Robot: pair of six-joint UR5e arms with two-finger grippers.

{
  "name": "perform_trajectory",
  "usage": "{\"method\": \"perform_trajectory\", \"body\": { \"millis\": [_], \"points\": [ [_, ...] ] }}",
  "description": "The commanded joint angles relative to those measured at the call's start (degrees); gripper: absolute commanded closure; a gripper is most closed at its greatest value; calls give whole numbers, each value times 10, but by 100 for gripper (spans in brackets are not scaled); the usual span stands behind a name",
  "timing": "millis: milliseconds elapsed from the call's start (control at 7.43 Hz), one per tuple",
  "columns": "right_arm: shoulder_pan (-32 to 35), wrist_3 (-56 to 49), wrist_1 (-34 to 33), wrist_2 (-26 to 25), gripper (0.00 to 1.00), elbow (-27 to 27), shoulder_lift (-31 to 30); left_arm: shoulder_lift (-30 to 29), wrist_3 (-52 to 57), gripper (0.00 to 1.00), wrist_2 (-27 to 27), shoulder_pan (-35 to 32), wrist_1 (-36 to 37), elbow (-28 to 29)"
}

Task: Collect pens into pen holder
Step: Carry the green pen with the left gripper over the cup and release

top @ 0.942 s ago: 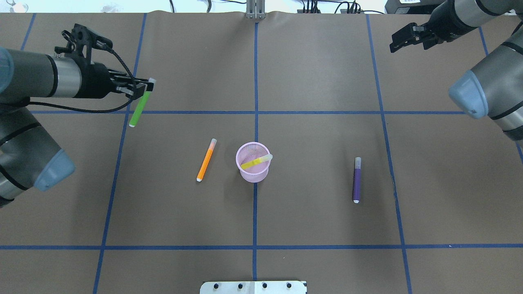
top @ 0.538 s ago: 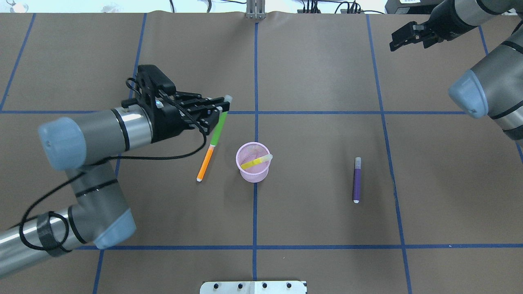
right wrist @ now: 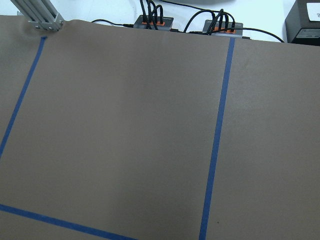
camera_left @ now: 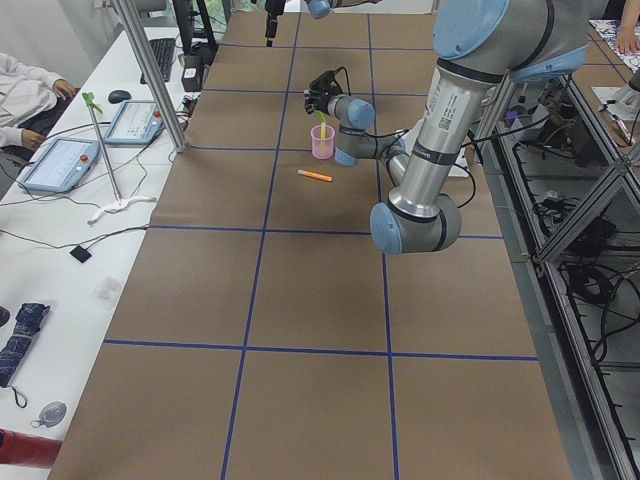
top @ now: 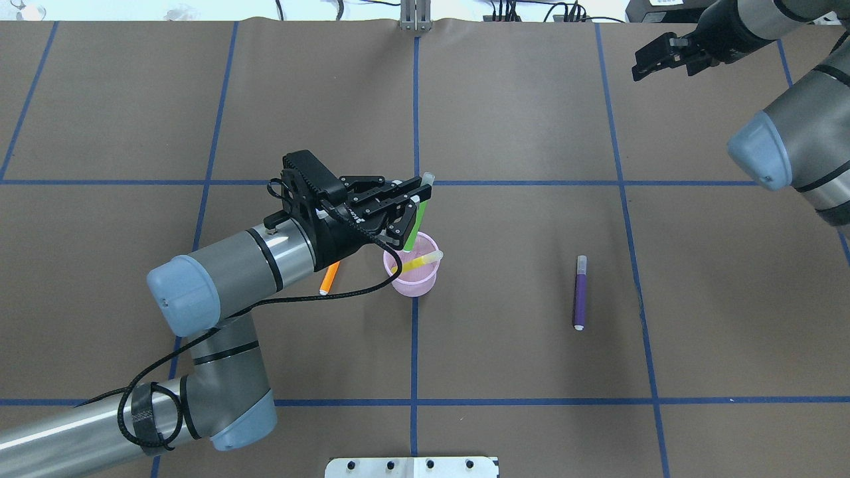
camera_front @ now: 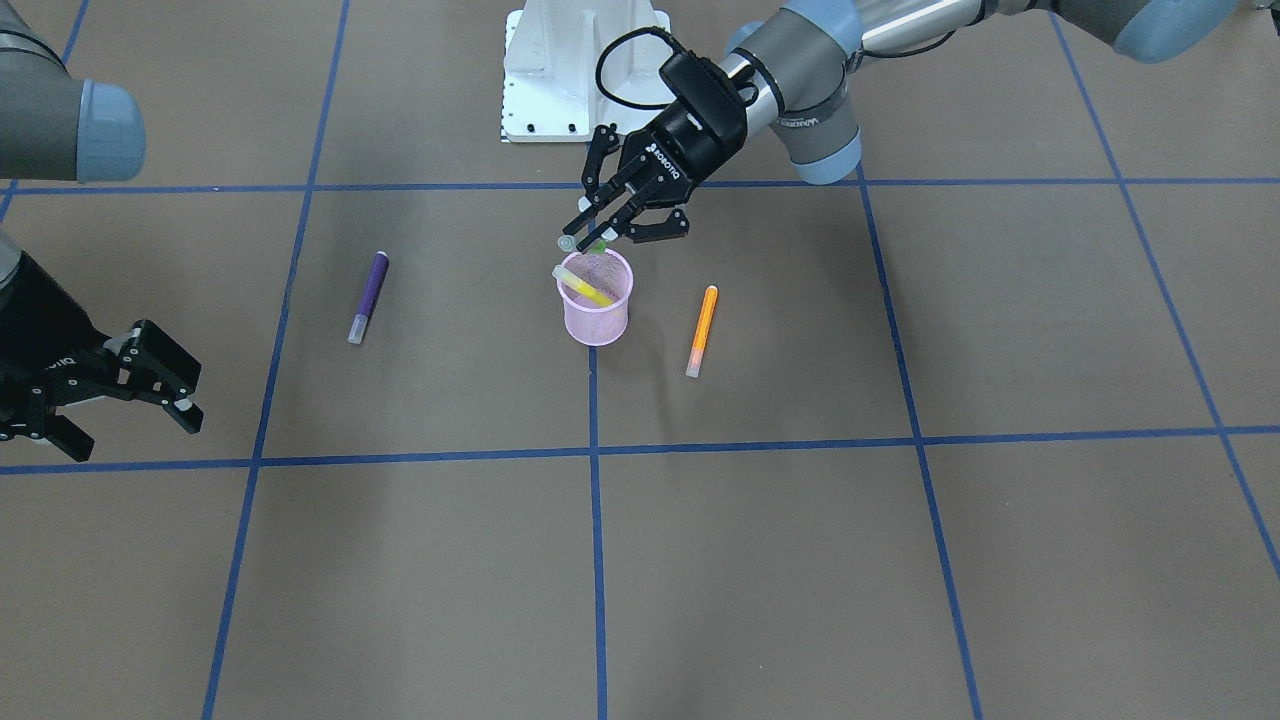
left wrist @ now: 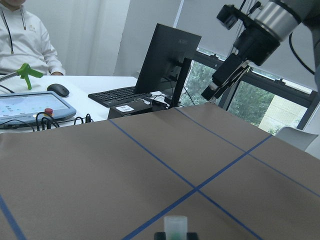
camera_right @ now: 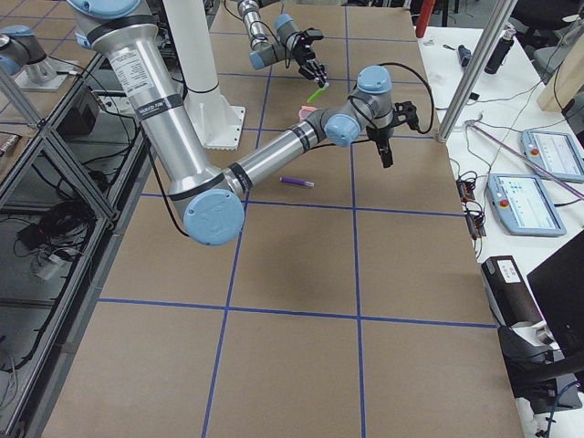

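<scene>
Left gripper (top: 418, 202) pinches slim green pen (top: 415, 226), tilted over round pink mesh cup (top: 415, 285) holding yellow pen (top: 417, 263). Left wrist view: only translucent cap (left wrist: 175, 223). Right gripper (camera_front: 132, 435) fingers spread.

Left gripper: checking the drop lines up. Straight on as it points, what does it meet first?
Probably the bare table top, far ahead of the left gripper; its green pen hangs over the pen holder's opening. Depth is unclear.

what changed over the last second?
Left gripper swung rightward across the table to the cup, carrying the green pen, whose lower end now hangs over the rim; still shut on it. Unchanged: yellow pen in the cup, orange pen and purple pen lying on the table, right gripper open at the far right.
</scene>
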Motion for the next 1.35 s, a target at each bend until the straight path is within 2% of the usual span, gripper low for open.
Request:
{"method": "perform_trajectory", "body": {
  "millis": [0,135,269,404,538,942,1077,1212],
  "points": [
    [0,0,0,0,0,-1,0,-8,19,100,13,5,-26,41],
    [0,-1,0,0,0,-1,0,-8,20,100,13,5,-27,49],
    [0,-1,0,0,0,-2,0,-8,19,88,13,8,-27,53],
    [-1,0,0,0,0,-1,0,-8,19,34,13,11,-28,53],
    [0,0,0,0,0,-1,1,-8,19,1,13,12,-29,53],
    [-1,0,0,0,0,-1,1,-8,19,1,5,12,-18,42],
    [0,0,0,0,0,-1,1,-8,19,1,-3,9,6,38],
    [0,3,0,0,0,1,-1,-5,19,1,-37,-1,81,3]
  ]
}}
